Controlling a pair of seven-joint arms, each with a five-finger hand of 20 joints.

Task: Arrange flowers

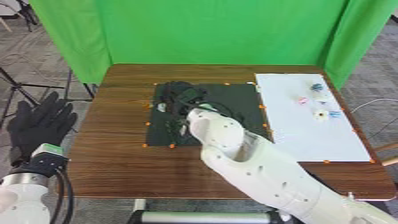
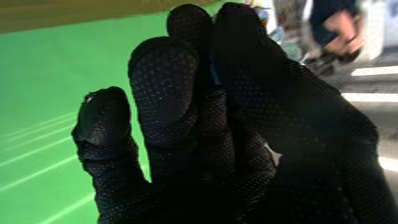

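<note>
Head view: right robot hand point(image 1: 180, 93) over the dark mat point(image 1: 238, 92), apparently narrow, any hold impossible to tell.

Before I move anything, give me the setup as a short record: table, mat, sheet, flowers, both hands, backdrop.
table: brown wooden table
mat: dark mat, middle of the table
sheet: white sheet, on the table right of the mat
flowers: small ones on the sheet, including a dark blue flower, a pink flower and a pale flower
left hand: open, off the table's left edge
right hand: over the mat's far part; grip unclear
backdrop: green curtain
</note>
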